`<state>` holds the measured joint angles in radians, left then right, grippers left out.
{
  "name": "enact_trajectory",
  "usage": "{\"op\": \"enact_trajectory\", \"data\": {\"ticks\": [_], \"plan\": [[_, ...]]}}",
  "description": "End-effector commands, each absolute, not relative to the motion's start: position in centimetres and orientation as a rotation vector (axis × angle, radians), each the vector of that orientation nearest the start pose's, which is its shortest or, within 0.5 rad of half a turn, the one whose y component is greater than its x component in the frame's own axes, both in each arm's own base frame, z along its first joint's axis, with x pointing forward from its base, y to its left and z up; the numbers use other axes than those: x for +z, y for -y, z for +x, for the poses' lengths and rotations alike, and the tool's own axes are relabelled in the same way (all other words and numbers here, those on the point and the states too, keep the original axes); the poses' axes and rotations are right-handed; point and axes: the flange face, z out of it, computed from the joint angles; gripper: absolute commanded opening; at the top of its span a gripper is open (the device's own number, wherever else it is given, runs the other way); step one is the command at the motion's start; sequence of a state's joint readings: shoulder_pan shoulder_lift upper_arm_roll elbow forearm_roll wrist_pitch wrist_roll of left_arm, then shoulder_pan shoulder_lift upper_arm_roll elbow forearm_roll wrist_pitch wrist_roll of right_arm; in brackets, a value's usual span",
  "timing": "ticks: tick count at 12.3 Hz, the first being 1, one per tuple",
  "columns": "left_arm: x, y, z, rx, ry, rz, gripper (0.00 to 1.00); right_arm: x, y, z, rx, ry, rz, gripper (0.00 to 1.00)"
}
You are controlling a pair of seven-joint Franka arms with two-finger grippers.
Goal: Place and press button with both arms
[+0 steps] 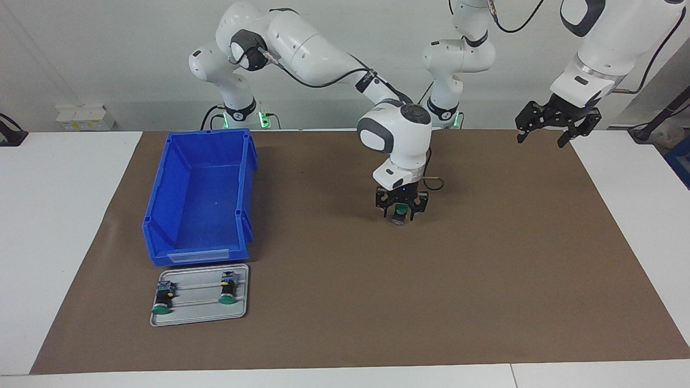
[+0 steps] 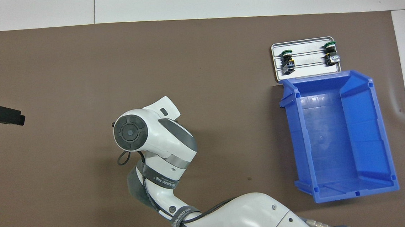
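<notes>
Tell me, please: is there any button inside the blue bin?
No, the blue bin is empty in the facing view; two buttons lie on the metal tray beside it.

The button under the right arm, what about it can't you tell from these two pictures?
- Overhead view: the button is fully hidden by the right arm's wrist.
- Facing view: whether it touches the brown mat is too small to tell.
- Facing view: the right pincer frames it; whether it grips it is unclear.

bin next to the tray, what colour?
Blue; the bin shows best in the facing view, beside the metal tray.
</notes>
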<state>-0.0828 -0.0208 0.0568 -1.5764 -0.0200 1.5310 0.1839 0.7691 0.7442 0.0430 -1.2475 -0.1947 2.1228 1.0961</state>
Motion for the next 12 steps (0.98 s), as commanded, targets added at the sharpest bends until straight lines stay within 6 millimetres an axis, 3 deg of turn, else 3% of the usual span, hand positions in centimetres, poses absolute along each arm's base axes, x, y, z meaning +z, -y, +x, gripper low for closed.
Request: {"op": "enact_trajectory", "data": {"ticks": [1, 8, 12], "plan": [[63.1, 1.2, 53.5, 0.031, -0.325, -3.130, 1.00, 34.3, -53.7, 52.5, -0.328, -0.243, -3.098, 0.78], [63.1, 1.2, 53.5, 0.031, -0.325, -3.130, 1.00, 33.5, -53.5, 51.6, -0.302, -0.098, -3.125, 0.73], [63.1, 1.2, 53.5, 0.031, -0.325, -3.130, 1.00, 32.5, -53.8, 51.6, -0.326, -0.059, -3.094, 0.80]]}}
